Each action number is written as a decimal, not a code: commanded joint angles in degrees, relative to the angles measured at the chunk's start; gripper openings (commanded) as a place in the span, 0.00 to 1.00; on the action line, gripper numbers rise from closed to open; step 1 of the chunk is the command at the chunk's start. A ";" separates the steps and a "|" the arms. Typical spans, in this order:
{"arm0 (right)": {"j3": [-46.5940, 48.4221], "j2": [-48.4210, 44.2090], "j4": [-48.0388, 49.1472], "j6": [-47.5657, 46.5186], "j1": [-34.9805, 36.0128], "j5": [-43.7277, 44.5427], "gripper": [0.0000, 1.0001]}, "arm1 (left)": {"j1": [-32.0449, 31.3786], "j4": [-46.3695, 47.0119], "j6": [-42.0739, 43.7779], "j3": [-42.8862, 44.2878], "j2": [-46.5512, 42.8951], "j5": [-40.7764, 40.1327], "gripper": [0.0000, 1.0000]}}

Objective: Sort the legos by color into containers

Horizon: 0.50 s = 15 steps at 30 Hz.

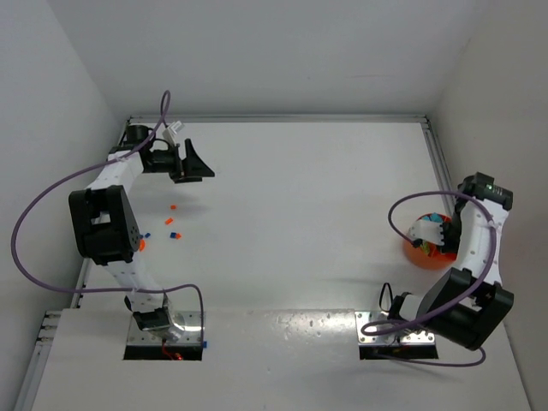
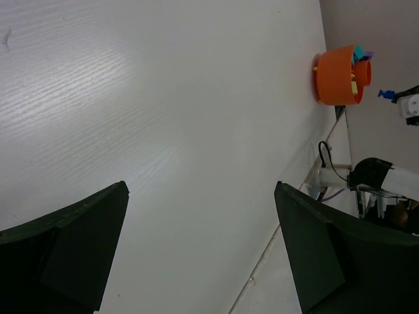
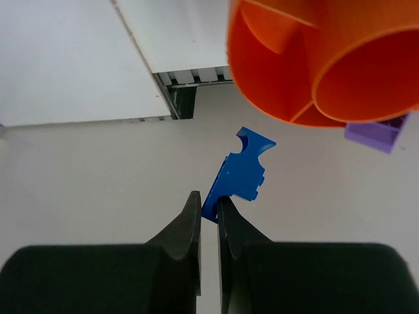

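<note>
- Your right tool [image 3: 208, 199] is pinched tight on a blue brick [image 3: 241, 171]. It holds the brick close to the rim of the orange bowl [image 3: 281, 78], at the right of the bench [image 1: 300, 214], without touching it.
- A purple brick [image 3: 373, 134] peeks from behind the bowl.
- A few loose legos [image 1: 175, 234], orange and blue, lie at the left.
- At the far left, your left tool [image 2: 201, 190] gapes wide, holding nothing.

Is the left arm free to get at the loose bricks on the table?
Probably yes: the left gripper is open and empty, and only bare table lies between it and the bricks.
</note>
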 commanded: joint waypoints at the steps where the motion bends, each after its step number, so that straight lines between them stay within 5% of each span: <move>1: -1.84 -1.39 -3.91 -6.08 0.40 1.95 0.00 | 0.75 -0.33 2.17 1.00 -2.82 0.26 1.00; 15: 2.38 8.88 -3.30 -1.95 4.79 1.33 0.04 | 0.75 -0.33 2.17 0.47 -3.35 -0.79 1.00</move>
